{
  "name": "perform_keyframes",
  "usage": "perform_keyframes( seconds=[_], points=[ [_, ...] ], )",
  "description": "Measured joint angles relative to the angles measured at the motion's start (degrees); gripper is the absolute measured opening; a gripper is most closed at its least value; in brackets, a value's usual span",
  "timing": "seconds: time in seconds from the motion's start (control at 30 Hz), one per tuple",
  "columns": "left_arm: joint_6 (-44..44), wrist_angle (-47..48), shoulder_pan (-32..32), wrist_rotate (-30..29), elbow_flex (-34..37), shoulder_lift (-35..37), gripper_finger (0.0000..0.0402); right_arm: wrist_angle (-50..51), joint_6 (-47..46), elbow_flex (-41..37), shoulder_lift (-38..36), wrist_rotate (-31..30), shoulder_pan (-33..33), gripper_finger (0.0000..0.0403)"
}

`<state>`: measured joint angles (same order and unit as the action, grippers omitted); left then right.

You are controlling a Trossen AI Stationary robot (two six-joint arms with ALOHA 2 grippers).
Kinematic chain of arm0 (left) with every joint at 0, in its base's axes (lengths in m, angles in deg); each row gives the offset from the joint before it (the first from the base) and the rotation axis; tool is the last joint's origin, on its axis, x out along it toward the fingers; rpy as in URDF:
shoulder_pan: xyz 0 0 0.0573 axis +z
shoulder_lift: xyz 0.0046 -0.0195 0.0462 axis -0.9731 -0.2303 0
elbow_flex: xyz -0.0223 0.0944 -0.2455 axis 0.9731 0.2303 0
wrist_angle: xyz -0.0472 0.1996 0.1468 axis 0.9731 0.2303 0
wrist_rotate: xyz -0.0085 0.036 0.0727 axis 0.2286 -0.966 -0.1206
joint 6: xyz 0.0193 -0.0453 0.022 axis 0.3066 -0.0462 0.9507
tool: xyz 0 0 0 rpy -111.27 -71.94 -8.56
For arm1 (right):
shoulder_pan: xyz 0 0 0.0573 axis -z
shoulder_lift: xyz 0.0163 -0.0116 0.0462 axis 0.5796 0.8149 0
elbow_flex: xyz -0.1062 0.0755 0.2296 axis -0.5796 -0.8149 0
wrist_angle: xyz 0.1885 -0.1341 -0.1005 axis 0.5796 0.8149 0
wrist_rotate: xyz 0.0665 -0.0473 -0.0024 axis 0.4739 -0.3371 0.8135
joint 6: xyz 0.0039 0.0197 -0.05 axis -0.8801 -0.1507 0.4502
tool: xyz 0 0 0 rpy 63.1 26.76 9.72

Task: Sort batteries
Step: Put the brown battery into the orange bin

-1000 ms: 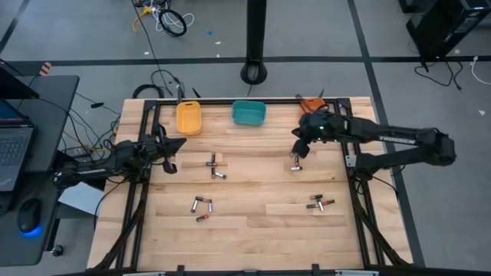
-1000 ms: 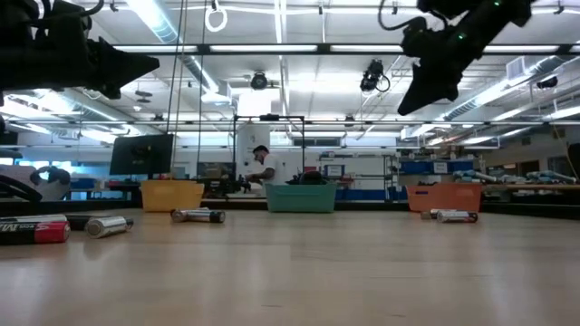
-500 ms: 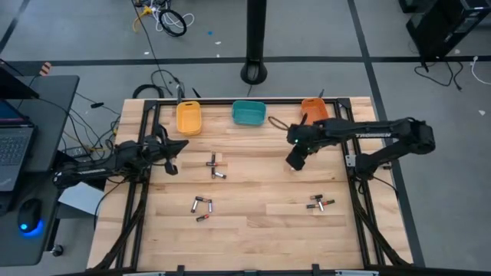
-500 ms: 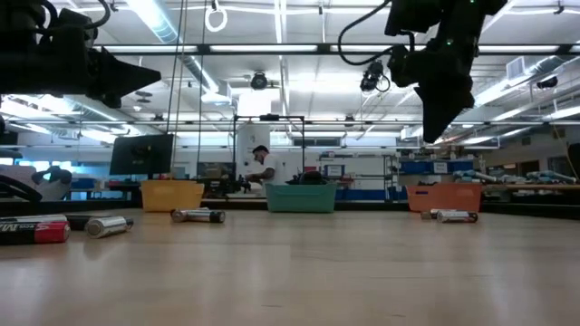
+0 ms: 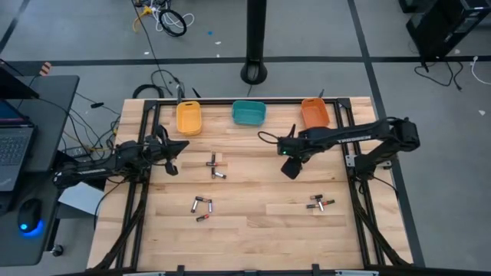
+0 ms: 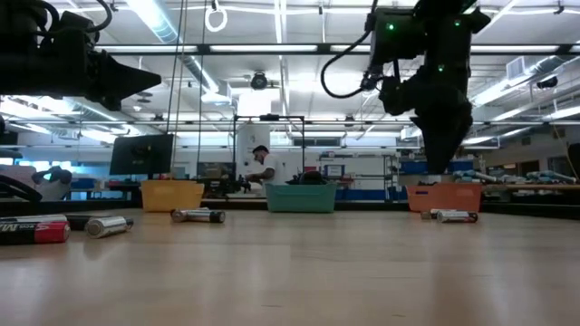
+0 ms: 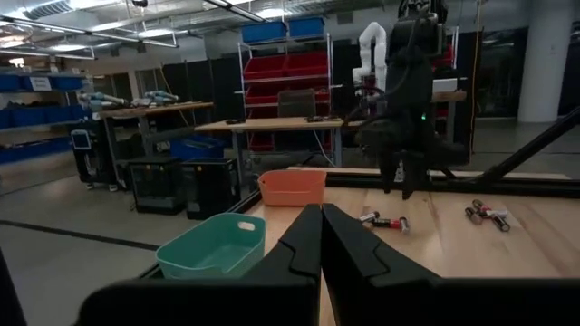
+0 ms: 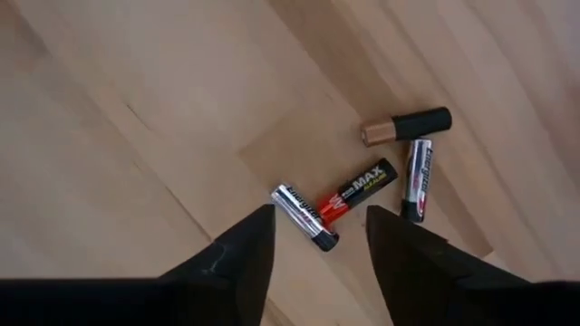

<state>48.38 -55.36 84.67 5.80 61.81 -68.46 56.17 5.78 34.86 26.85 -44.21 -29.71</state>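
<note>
From above, the right hand hangs over the bench, a little way out from the teal bin, on its orange-bin side. The left hand waits on the teal bin's other side.

From bench height, the right hand points straight down. It is up in the air and touches nothing. Some batteries lie on the bench below it, off to the side of the teal bin.

The left wrist view shows the left hand's fingers pressed together, holding nothing, pointing past the teal bin.

The right wrist view shows the right hand's fingers wide apart. Four batteries lie close together just ahead. The silver and black battery is nearest, right between the fingertips, touching the red and black one.

To do this well, I think the hand should go down slowly, turn so one finger lands on each long side of that nearest battery, and pinch only that one.
</note>
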Motion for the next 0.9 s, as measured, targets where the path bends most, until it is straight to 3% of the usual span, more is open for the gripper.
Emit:
perform_keyframes(
  seconds=[0.1,0.4,0.9],
  points=[
    [0.0,0.0,0.0,0.0,0.0,0.0,0.0015,0.1,1.1,0.0,1.2,2.1,-0.4,0.0202],
    [0.1,1.0,0.0,0.0,0.0,0.0,0.0015,-2.6,23.5,0.0,1.7,1.7,-7.3,0.0198],
    [-0.4,3.6,0.0,-0.1,0.0,0.0,0.0015,-4.1,32.2,-0.1,10.5,-0.1,-5.5,0.0188]
  ],
)
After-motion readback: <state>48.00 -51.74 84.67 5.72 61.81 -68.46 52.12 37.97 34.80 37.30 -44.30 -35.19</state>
